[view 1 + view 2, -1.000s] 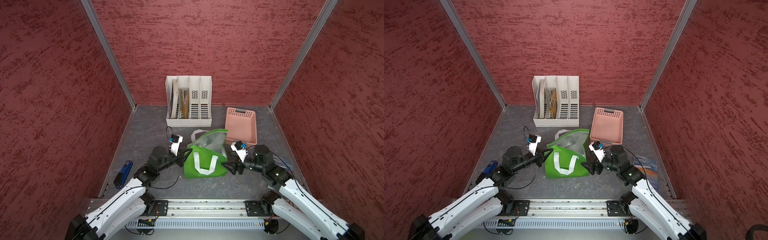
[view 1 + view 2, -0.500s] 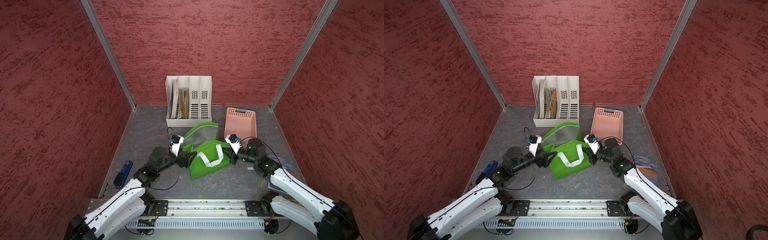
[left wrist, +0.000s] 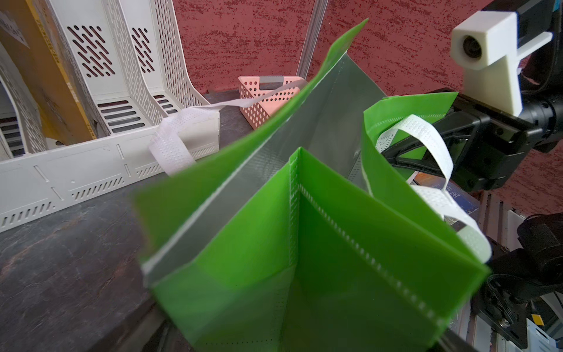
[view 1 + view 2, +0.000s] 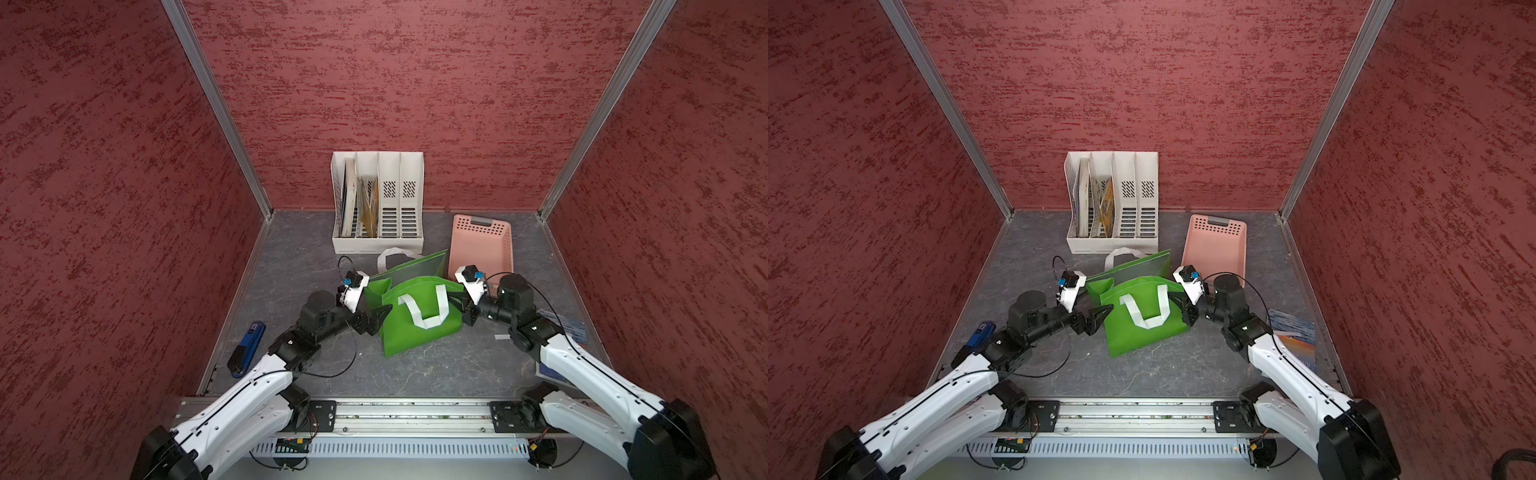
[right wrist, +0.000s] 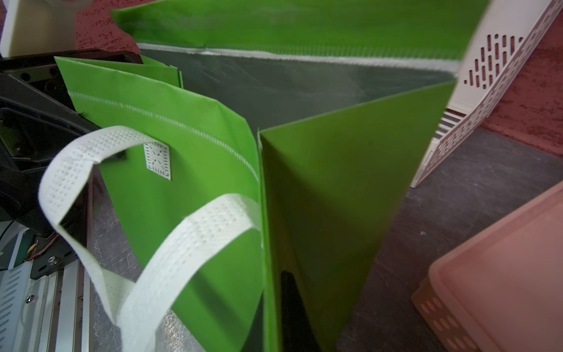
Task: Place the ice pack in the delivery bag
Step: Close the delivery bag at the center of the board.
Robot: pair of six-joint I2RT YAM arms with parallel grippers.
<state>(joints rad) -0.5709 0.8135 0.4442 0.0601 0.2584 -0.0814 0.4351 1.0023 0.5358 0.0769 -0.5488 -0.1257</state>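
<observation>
Three containers stand on the table. A white file rack (image 4: 378,245) is set against the back wall with four upright slots: pale folders (image 4: 347,195) fill the leftmost slot and yellow-spined booklets (image 4: 368,199) the next one. In front of it, at the middle of the table, stands the delivery bag (image 4: 415,336), bright green and tilted. Its mouth is parted and the silver lining (image 3: 323,122) shows on the far wall. The bottom of the bag is hidden, so what it holds cannot be told. One white handle (image 4: 424,311) hangs over the near face; the other handle (image 4: 392,253) loops up behind the bag, just in front of the rack. A pink perforated basket (image 4: 480,226) sits to the right, just beside the bag's far corner.

The table (image 4: 415,374) is dark grey with a stone pattern. Red textured walls (image 4: 374,83) with aluminium corner posts (image 4: 232,124) close it in on three sides, and a metal rail (image 4: 407,415) runs along the front.

A blue stapler-like tool (image 4: 247,349) lies by the left wall. The left gripper (image 4: 376,320) sits at the bag's left side with its jaws spread wide, gripping nothing. The right gripper (image 4: 459,299) is clamped on the bag's right-hand rim. A flat blue-patterned item (image 4: 567,328) lies beside the right arm — whether it is the ice pack I cannot tell.
</observation>
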